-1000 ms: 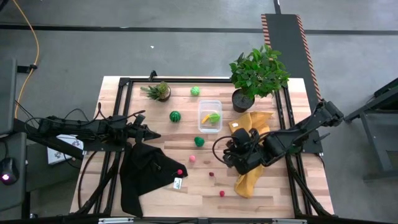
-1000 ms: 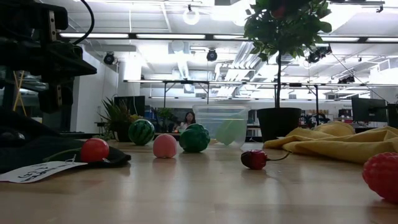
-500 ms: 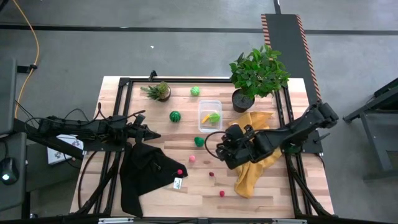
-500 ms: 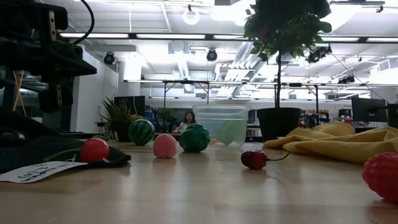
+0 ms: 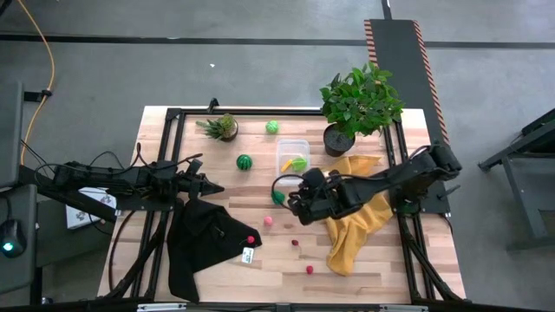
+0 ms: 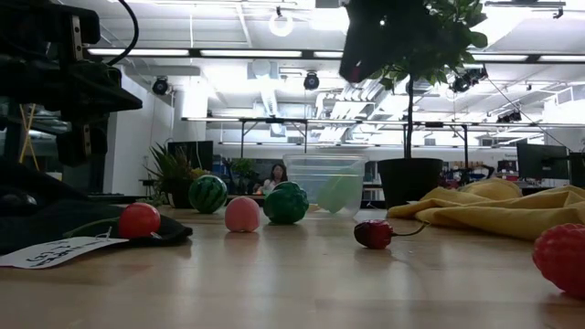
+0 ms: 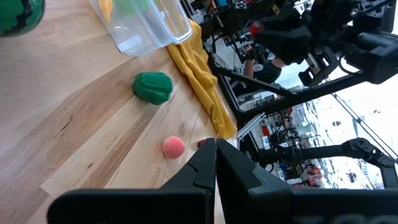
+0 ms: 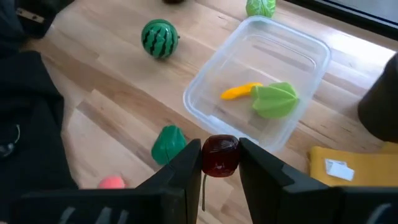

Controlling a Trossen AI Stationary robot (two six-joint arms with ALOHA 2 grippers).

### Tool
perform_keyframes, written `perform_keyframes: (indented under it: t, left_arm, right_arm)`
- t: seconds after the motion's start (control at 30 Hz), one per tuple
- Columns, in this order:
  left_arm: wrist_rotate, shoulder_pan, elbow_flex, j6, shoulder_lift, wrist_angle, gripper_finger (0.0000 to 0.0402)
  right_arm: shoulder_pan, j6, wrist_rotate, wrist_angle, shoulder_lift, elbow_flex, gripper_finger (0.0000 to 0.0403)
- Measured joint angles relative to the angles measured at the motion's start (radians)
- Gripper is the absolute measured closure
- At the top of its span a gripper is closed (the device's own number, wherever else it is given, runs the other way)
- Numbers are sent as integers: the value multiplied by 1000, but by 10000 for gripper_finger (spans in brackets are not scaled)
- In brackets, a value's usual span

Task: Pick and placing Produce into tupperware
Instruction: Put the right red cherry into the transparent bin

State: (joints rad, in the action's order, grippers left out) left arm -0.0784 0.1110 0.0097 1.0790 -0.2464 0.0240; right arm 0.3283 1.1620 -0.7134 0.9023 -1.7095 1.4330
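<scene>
The right end effector point(image 8: 221, 163) pinches a small dark red round fruit point(image 8: 220, 154). Just beyond it sits the clear rectangular plastic tupperware point(image 8: 261, 93), and below it a dark green ribbed vegetable point(image 8: 168, 143) on the wooden counter point(image 8: 112, 93). The left end effector point(image 7: 216, 163) is pressed together.

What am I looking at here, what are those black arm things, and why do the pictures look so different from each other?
These are four cameras on one robot with two dark arms at a light wooden table. One camera looks straight down, one sits at table height, and one rides on each wrist.

The right gripper is pinching a small dark red cherry-like toy and hangs over the table near the small clear plastic container. That container already holds a yellow piece and a leafy light-green piece.

The left gripper waits shut and empty at the left side, by the black cloth.

Loose on the wood: a striped dark-green toy melon, a dark green ridged toy, a light green ball, a pink ball and small red pieces. A yellow cloth and two potted plants sit there too.
</scene>
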Motion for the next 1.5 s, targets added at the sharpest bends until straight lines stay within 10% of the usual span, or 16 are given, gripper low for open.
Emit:
perform_keyframes:
  t: [1.5]
  left_arm:
    - [0,0,0,0,0,0,401]
  right_arm:
    - [-202,-144,-10,-190,-176,-2,316]
